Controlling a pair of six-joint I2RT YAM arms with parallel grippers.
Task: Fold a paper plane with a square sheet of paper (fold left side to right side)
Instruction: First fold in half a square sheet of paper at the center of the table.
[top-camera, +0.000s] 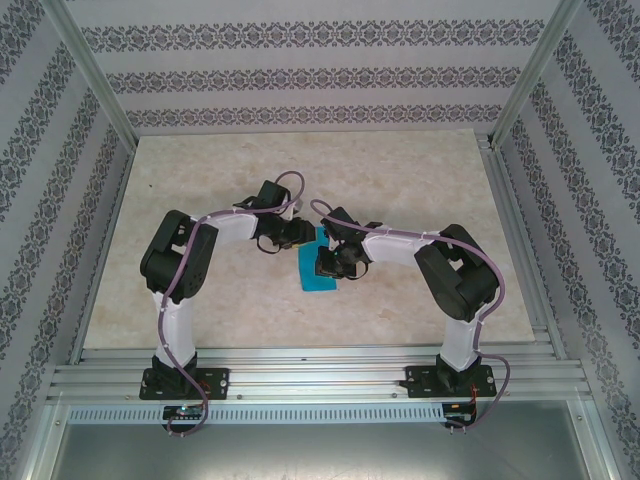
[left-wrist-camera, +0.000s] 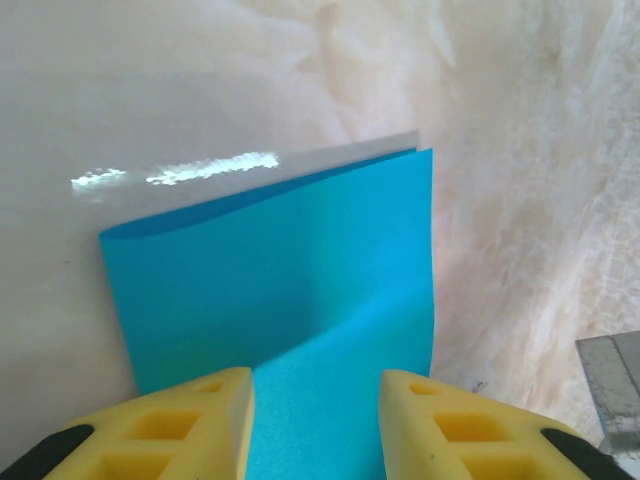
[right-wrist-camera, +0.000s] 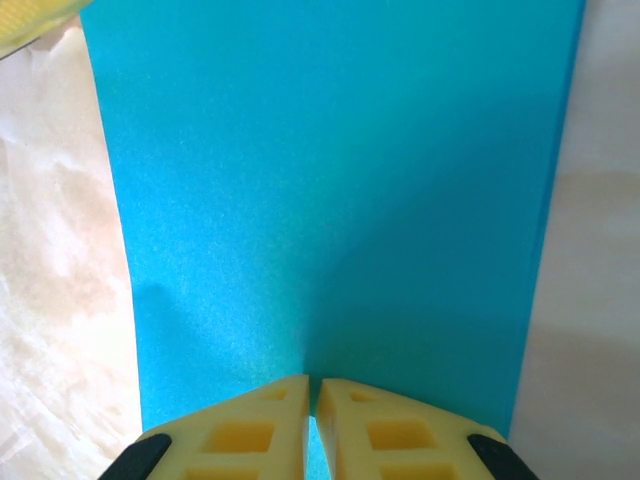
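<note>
Judging by how things lie, the main risk is a crooked or springy fold. The square sheet of paper (top-camera: 308, 272) sits on the desk (top-camera: 420, 180) a little toward 6 o'clock of its centre, between the two pincers. From the left wrist it looks doubled over: a darker under-layer peeps out at the 10 o'clock corner, and the top layer bows up instead of lying flat. That suggests the edges are not squarely matched. A crease pressed now could set askew and throw off every later fold.

The left pincer (left-wrist-camera: 315, 388) has its fingers well apart, one on either side of the sheet's 10 o'clock corner, gripping nothing. If it drops or sweeps with the jaws that wide, a finger could catch the loose top layer. That would drag the layer open or shove the whole sheet across the smooth desk.

The right pincer (right-wrist-camera: 312, 388) has its fingers almost together, with only a sliver of blue showing through the gap. In the top view it stands over the sheet's 3 o'clock side, and I cannot tell whether the tips press on it. If they do not, nothing pins the paper, and so thin a sheet may slide or spring back. Pressing hard while sliding could wrinkle or tear it.
</note>
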